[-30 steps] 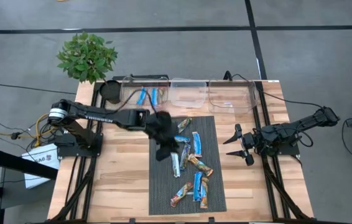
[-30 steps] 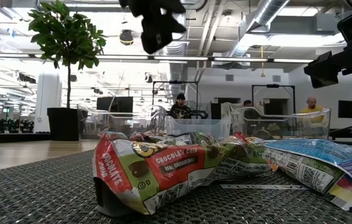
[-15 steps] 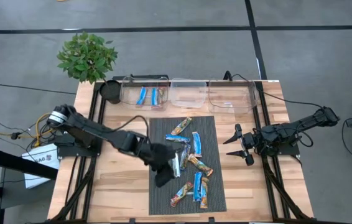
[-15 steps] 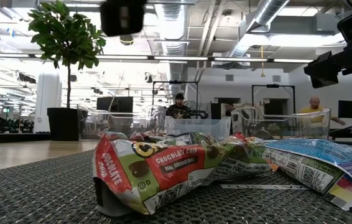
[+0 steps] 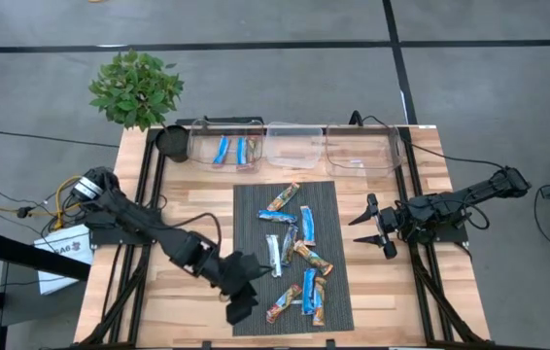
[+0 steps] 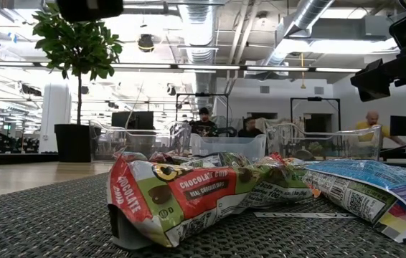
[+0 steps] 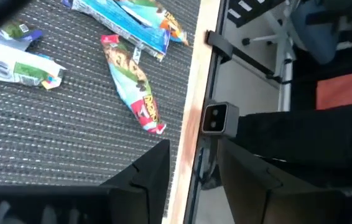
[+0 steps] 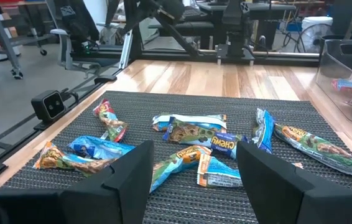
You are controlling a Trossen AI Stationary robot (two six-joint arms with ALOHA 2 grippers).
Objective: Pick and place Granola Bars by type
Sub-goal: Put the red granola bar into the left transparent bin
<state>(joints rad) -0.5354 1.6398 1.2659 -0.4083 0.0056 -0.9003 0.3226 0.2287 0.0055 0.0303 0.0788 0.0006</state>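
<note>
we've got two blue bars [image 5: 230, 151] already in the left bin [image 5: 224, 146]; middle bin [image 5: 294, 146] looks empty, right bin [image 5: 362, 148] holds sth pale we can't id. approx ten granola bars [image 5: 294, 255] left scattered on the dark mat [image 5: 291, 258], so we're early on. our left gripper [image 5: 239, 303] hangs over the mat's near-left corner, fingers apart w/ nothing between, nearest an orange-red bar [image 7: 134, 83]. our right gripper [image 5: 376, 226] waits off the mat's right edge, fingers spread wide, empty.
</note>
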